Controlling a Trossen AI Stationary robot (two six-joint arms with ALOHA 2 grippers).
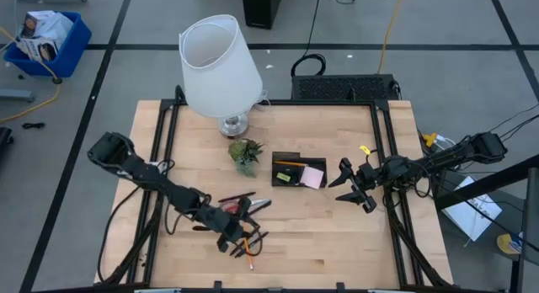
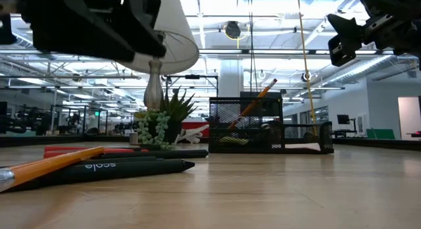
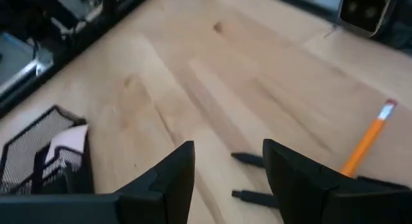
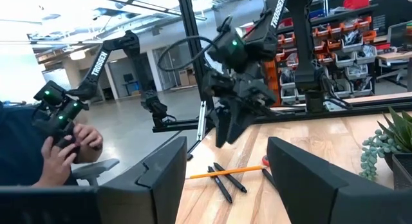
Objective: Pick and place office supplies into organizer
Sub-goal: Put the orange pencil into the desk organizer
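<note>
Left claw over half-hidden pens

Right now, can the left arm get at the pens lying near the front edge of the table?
Probably yes: the left gripper hangs open right over the black pens and the orange pencil, with nothing in between.

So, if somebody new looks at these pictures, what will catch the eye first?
Probably the big white-shaded lamp at the table's far edge, with the small green plant beside the black organizer. Next, the left gripper hovering open over the pens and orange pencil near the front edge.
</note>
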